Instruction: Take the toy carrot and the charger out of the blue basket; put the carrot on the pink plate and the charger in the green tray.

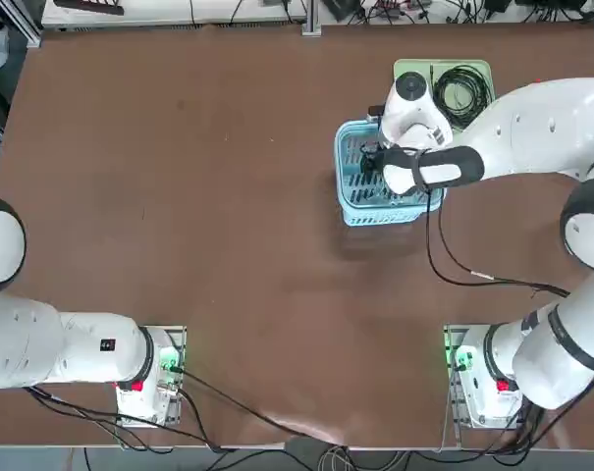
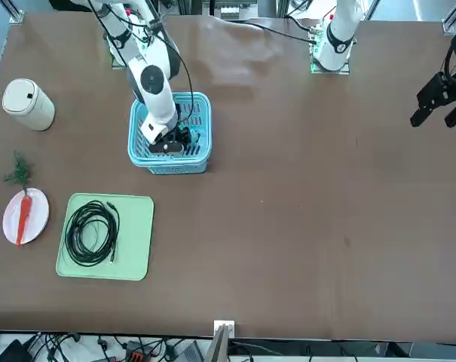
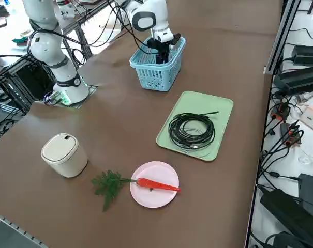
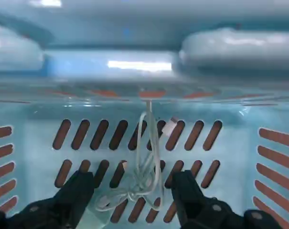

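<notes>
Right tool (image 4: 132,179): jaws apart, nothing gripped, lowered into blue basket (image 3: 161,80). Basket sits on bench (image 3: 115,124), right of ctr, between robot edge and far edge.

Contents: pale cord (image 4: 155,143), loosely looped, lies on slatted floor beyond the fingertips; small white tab (image 4: 170,127) shows beside it. Est. target of next pick; cannot confirm it is the charger.

Toy carrot (image 3: 156,184): on pink plate (image 3: 155,173), near bench's right edge. Leafy tuft (image 3: 108,187) overhangs rim onto bench. Carrot placement judged OK.

Green tray (image 3: 213,101): beyond basket, twd far edge; holds coiled black cable (image 3: 184,139). White canister (image 3: 65,155) stands nr right edge, robot side of plate.

Risks, as judged:
1. Cord is thin and loose; jaws may close on one strand or miss, w/ loops slipping out on lift.
2. Loops may snag in floor slots; a hard pull could tip or drag basket.
3. Tool is deep between walls; sideways travel before full lift may knock basket.
4. Trailing loops may catch basket rim or black coil en route; coil could shift or leave tray.
5. Black coil takes up much of tray; cord set on top may slide off.
6. Low swing over plate could sweep tuft, pulling carrot off.
</notes>
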`<control>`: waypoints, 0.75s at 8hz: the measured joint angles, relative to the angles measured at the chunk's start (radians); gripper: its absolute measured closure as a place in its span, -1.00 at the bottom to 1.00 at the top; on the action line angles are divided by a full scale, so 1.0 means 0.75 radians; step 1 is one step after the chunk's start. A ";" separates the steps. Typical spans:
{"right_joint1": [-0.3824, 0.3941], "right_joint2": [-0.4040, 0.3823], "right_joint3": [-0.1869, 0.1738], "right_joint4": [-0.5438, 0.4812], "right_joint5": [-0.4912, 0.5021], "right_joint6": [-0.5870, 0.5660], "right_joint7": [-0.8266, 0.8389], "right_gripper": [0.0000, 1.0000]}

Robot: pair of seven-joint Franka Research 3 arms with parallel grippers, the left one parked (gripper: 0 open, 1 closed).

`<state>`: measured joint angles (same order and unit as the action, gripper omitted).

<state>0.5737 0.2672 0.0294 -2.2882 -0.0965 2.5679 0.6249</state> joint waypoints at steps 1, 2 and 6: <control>0.000 0.023 -0.001 0.000 -0.001 0.014 0.000 -1.00; 0.000 0.039 -0.003 0.001 -0.003 0.019 -0.001 -1.00; 0.000 0.064 -0.021 0.005 -0.077 0.025 -0.008 -0.61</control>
<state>0.5736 0.3151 0.0133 -2.2847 -0.1543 2.5863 0.6191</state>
